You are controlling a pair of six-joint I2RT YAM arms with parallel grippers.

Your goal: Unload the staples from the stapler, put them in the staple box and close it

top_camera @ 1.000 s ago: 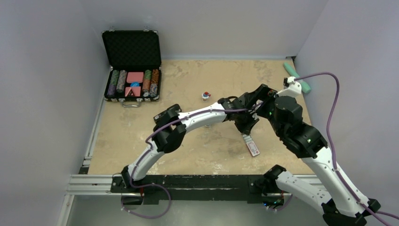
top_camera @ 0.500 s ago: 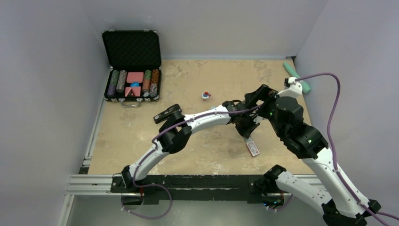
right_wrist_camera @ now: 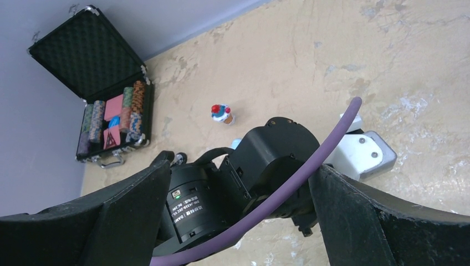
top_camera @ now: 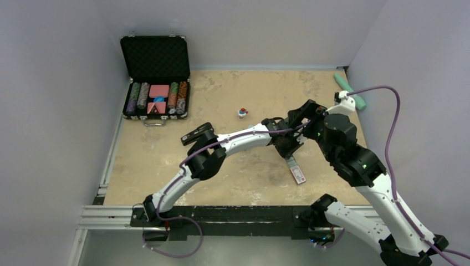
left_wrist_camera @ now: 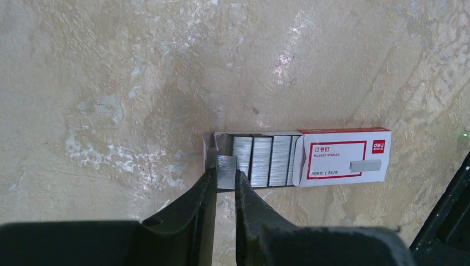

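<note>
We see the left gripper pinching the staples, a short silvery strip clamped edgewise between its two dark fingertips, the jaws drawn in narrow around it. The strip sits right at the open end of the staple pack, a flat red, white and grey box lying on the table with its inner tray slid out to the left. Four more rows of staples lie side by side in that tray. From the left wrist view we cannot tell whether the held strip rests on the tray's end or hangs just clear of it. In the top view the left arm reaches across to the right half of the table and its gripper points down just beyond the far end of the pack. The right gripper hangs above the left arm's wrist with its jaws spread wide and nothing between them; its camera looks down on the black wrist housing and a purple cable crossing the gap. We cannot pick out the stapler in any view. At the far left corner stands an open black case with rows of coloured chips, a small toy with a red top stands near the table's middle, and a pale blue-green bar lies by the right wall.
</note>
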